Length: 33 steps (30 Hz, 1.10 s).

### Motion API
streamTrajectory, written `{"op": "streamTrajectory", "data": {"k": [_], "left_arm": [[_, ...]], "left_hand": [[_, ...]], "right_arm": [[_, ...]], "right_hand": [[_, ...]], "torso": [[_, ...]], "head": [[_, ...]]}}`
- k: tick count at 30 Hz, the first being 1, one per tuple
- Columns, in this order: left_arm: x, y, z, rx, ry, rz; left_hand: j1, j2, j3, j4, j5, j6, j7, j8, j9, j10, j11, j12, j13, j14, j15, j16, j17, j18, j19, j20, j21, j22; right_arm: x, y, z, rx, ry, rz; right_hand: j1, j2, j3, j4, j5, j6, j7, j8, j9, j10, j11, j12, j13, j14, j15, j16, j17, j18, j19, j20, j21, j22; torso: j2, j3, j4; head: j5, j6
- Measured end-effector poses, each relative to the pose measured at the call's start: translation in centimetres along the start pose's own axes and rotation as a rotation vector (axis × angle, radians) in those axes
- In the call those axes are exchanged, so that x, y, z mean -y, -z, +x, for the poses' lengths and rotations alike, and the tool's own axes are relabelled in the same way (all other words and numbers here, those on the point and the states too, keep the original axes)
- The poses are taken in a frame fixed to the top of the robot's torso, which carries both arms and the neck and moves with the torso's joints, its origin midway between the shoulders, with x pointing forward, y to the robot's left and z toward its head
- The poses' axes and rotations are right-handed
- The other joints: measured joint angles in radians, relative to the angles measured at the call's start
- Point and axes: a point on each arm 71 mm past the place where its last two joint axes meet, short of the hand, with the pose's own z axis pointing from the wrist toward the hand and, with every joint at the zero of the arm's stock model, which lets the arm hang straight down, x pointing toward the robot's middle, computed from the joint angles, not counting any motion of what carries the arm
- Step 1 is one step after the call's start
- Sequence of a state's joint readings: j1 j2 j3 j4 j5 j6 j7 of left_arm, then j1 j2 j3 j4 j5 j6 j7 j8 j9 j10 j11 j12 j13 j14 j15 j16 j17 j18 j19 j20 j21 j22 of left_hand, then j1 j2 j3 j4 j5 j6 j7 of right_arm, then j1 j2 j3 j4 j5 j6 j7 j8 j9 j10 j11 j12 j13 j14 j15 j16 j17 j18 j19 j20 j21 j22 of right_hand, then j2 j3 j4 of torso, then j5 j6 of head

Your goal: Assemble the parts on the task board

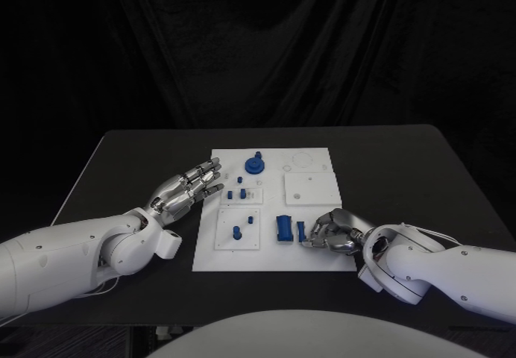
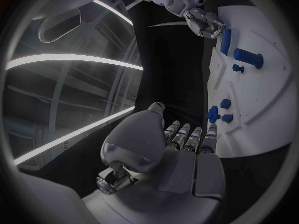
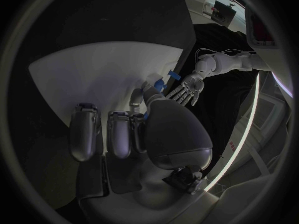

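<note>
I have the white board [image 1: 314,250] sitting mid-bench [image 1: 430,171] in the head view, with the blue parts scattered across it. A round knobbed part [image 1: 256,163] stands near the board's top, small pegs [image 1: 238,193] cluster at its middle left, and a blue block [image 1: 282,227] lies toward the lower centre.

My right hand [image 1: 332,231] is at the lower right of the board, fingers curled above its surface right beside that block. I read a small blue piece [image 1: 302,229] at its fingertips, and the right wrist view shows a hint of blue [image 3: 159,84] near the thumb. Still, I cannot tell whether the piece is actually pinched or just touched. I judge the hand sits there because this part is next to be seated, and the curl gives fine control.

My left hand [image 1: 190,187] hangs at the board's left edge, fingers straight and spread, holding nothing. Its fingertips are near the pegs. I reckon it waits there to steady the board or take the next piece without crowding the right hand.
</note>
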State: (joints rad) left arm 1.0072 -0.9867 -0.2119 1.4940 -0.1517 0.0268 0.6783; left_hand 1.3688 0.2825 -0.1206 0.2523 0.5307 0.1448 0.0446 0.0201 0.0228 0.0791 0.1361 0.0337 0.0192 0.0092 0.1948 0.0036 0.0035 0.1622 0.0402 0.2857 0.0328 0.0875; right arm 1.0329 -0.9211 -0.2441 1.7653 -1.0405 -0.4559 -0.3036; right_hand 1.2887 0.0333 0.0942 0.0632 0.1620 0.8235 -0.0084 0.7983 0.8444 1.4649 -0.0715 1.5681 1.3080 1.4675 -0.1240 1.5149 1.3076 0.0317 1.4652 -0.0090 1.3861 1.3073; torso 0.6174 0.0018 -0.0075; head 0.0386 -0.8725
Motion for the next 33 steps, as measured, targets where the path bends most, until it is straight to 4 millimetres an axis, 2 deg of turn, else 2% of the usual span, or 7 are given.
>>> {"op": "streamTrajectory", "data": {"k": [9,15,20,23,25,29,33], "left_arm": [[0.4,0.7,0.1,0.012,-0.002,0.001],[1.1,1.3,0.0,0.036,-0.018,0.008],[2.2,0.7,0.0,0.044,-0.04,0.032],[2.6,0.3,0.2,0.046,-0.048,0.041],[2.6,-0.1,0.5,0.042,-0.049,0.045],[2.4,-1.0,1.3,0.032,-0.044,0.05],[2.2,-1.8,1.8,0.031,-0.032,0.052]], "left_hand": [[0.017,-0.01,0.01,-0.01,0.04,0.033,0.022,0.009,0.005,0.033,0.022,0.039,0.01,0.02,0.01,0.022,0.01,0.0,0.007,0.007,0.008,0.012],[0.023,-0.022,0.009,-0.009,0.043,0.05,0.036,0.011,0.007,0.034,0.02,0.048,0.011,0.022,0.011,0.023,0.01,0.0,0.011,0.004,0.008,0.008],[0.013,-0.032,-0.006,0.006,0.043,0.063,0.048,0.015,0.008,0.038,0.017,0.055,0.01,0.012,-0.013,0.023,0.008,0.0,0.001,-0.006,0.008,-0.001],[0.009,-0.036,-0.019,0.03,0.03,0.076,0.061,0.015,0.008,0.037,0.005,0.063,0.01,0.007,-0.029,0.019,0.006,0.0,-0.002,-0.018,0.004,-0.006],[-0.017,-0.028,-0.03,0.041,-0.005,0.085,0.071,0.015,0.009,0.038,0.005,0.071,0.011,0.006,-0.038,0.019,0.006,0.0,-0.004,-0.029,0.004,-0.009],[-0.106,-0.001,-0.085,0.043,-0.103,0.128,0.095,0.022,0.013,0.061,-0.008,0.102,0.014,0.013,-0.056,0.019,0.006,0.0,-0.009,-0.045,0.004,-0.014],[-0.111,0.005,-0.095,0.042,-0.12,0.125,0.089,0.022,0.013,0.062,-0.009,0.104,0.014,0.009,-0.059,0.019,0.006,0.0,-0.007,-0.05,0.0,-0.017]], "right_arm": [[0.8,1.2,-1.0,0.034,-0.022,-0.017],[-0.3,1.3,-3.5,0.12,-0.077,-0.116],[-0.8,1.1,-5.7,0.209,-0.16,-0.217],[-0.9,0.8,-6.8,0.26,-0.229,-0.283],[-0.9,0.7,-7.3,0.283,-0.274,-0.322],[-0.9,0.6,-8.2,0.326,-0.37,-0.402],[-0.8,0.7,-8.7,0.353,-0.445,-0.459]], "right_hand": [[-0.01,-0.02,-0.04,0.009,-0.063,0.016,0.007,0.0,0.004,0.0,0.0,0.0,0.0,0.0,0.0,0.0,0.0,0.0,0.0,0.0,0.009,0.0],[-0.162,-0.031,-0.161,0.13,-0.092,0.038,-0.002,0.019,0.026,0.0,0.0,0.0,0.0,0.0,0.0,0.007,0.0,0.0,0.0,0.0,0.03,0.0],[-0.166,0.034,-0.17,0.214,0.18,0.026,0.01,-0.03,-0.006,0.0,0.0,0.0,0.0,0.0,0.0,-0.046,-0.006,0.016,-0.001,0.0,-0.047,0.0],[-0.131,0.057,-0.148,0.226,0.358,0.001,0.037,-0.096,-0.062,-0.059,0.04,-0.113,0.0,-0.108,0.039,-0.254,-0.32,0.089,-0.177,0.032,-0.387,0.0],[-0.131,0.057,-0.134,0.223,0.391,-0.036,0.076,-0.154,-0.115,-0.343,0.08,-0.352,-0.14,-0.32,0.086,-0.495,-0.626,0.125,-0.376,0.071,-0.713,-0.065],[-0.185,0.076,-0.132,0.219,0.386,-0.115,0.179,-0.266,-0.236,-0.8,0.203,-0.74,-0.454,-0.672,0.224,-0.768,-0.811,0.1,-0.645,0.164,-1.023,-0.219],[-0.255,0.09,-0.182,0.227,0.342,-0.194,0.189,-0.386,-0.383,-1.006,0.334,-1.006,-0.713,-0.971,0.363,-0.99,-0.979,0.056,-0.932,0.265,-1.295,-0.459]], "torso": [[-0.007,0.0,0.0012],[-0.032,0.0012,-0.0012],[-0.058,0.0024,-0.0079],[-0.071,0.0041,-0.0138],[-0.078,0.0055,-0.0171],[-0.085,0.0069,-0.0199],[-0.089,0.007,-0.0224]], "head": [[-0.001,0.0],[0.01,0.0],[0.019,0.0],[0.02,0.0],[0.02,0.0],[0.021,0.0],[0.021,0.0]]}}
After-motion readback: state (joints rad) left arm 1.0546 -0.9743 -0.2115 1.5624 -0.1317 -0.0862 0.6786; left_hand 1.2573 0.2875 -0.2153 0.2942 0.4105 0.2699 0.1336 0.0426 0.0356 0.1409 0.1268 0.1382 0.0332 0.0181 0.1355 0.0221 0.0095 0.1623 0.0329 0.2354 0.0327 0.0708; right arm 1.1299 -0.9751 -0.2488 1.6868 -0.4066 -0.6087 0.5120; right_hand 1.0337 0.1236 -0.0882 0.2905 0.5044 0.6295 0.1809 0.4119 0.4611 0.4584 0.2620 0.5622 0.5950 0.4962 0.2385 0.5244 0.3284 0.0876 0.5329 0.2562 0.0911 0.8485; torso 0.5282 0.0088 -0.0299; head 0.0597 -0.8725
